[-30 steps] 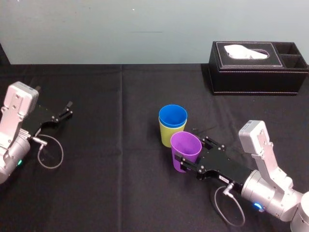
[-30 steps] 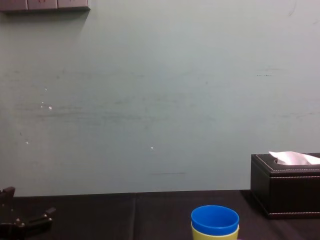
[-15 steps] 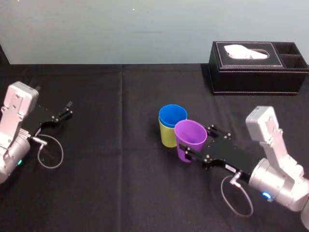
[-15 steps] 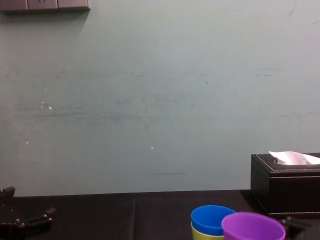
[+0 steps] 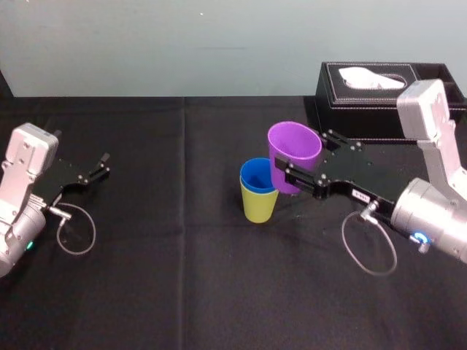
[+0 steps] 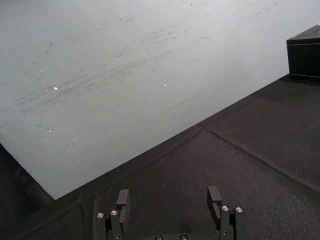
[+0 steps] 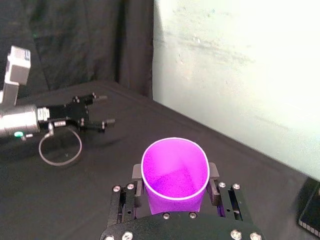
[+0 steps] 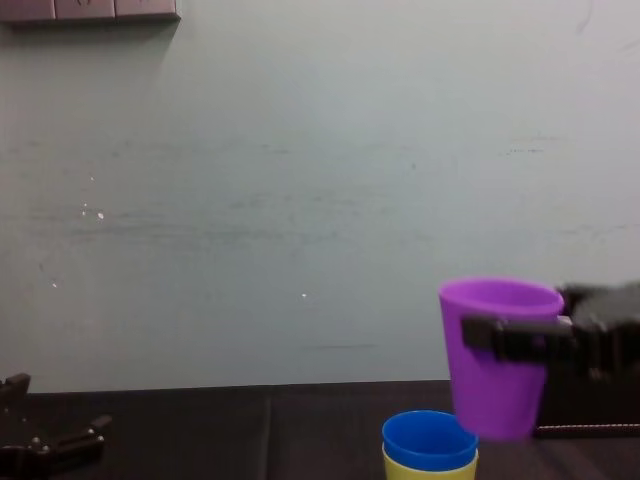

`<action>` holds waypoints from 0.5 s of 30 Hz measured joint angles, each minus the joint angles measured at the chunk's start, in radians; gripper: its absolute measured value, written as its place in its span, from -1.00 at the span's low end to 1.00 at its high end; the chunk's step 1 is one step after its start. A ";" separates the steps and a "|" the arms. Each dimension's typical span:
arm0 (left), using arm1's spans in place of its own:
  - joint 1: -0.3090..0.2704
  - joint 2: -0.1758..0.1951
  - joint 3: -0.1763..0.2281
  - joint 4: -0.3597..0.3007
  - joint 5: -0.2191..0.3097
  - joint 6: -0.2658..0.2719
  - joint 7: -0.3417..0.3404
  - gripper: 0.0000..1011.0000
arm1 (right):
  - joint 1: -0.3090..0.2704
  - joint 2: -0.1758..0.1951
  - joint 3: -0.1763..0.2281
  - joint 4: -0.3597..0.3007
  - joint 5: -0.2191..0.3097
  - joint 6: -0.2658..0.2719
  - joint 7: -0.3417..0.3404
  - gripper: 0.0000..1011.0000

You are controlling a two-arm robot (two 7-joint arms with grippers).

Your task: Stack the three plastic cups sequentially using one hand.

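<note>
My right gripper [image 5: 306, 162] is shut on the purple cup [image 5: 293, 155], one finger on each side of it. The cup hangs upright above the table, just right of the other two and higher than their rims. In the right wrist view the purple cup [image 7: 175, 170] sits between the fingers [image 7: 137, 176], its mouth open and empty. The blue cup [image 5: 257, 175] is nested inside the yellow-green cup [image 5: 257, 206] at the table's middle. From the chest, the purple cup [image 8: 496, 360] hovers above and right of the blue cup [image 8: 430, 440]. My left gripper [image 5: 99, 167] rests open at the far left.
A black tissue box [image 5: 387, 102] with a white tissue stands at the back right, just behind my right arm. A black cloth covers the table [image 5: 182, 277]. A loose cable loop [image 5: 76, 230] lies by the left arm.
My right gripper has lifted the purple cup off the table and carried it almost straight up, just right of the nested pair. The left arm has not moved.
</note>
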 joint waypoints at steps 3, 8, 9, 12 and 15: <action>0.000 0.000 0.000 0.000 0.000 0.000 0.000 1.00 | 0.029 -0.004 -0.013 0.003 0.002 0.006 0.000 0.45; 0.000 0.000 0.000 0.000 0.000 0.000 0.000 1.00 | 0.079 -0.019 -0.049 0.032 0.000 0.014 -0.002 0.45; 0.000 0.000 0.000 0.000 0.000 0.000 0.000 1.00 | 0.093 -0.023 -0.062 0.046 -0.004 0.014 -0.003 0.45; 0.000 0.000 0.000 0.000 0.000 0.000 0.000 1.00 | 0.120 -0.032 -0.084 0.076 -0.012 0.006 -0.002 0.45; 0.000 0.000 0.000 0.000 0.000 0.000 0.000 1.00 | 0.142 -0.042 -0.098 0.105 -0.018 -0.003 -0.002 0.45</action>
